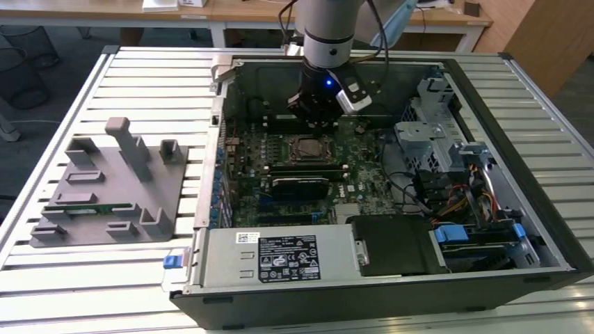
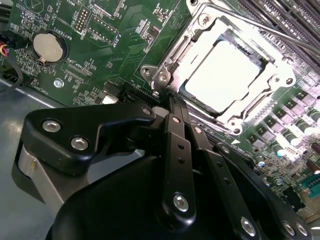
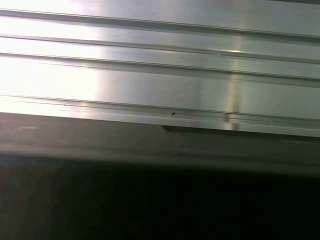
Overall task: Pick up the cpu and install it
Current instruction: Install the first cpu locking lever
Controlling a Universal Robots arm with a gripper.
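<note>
Now | shiny square cpu seated in metal socket frame | black gripper closed, empty

tool tips: hidden | cpu surface: glare-washed

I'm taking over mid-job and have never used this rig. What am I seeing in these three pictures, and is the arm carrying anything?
The exterior view looks down on an open black computer case lying on a slatted metal table. The grey robot arm reaches into it, its black tool just above the green motherboard.

The second wrist view rides on the arm: the tool, fingers together with nothing between them, sits beside the metal socket frame. The shiny silver square cpu lies inside that frame, so it looks already placed.

The first wrist view faces ribbed metal.

On the exterior view's left stands a grey plastic parts holder with a green memory stick.
</note>
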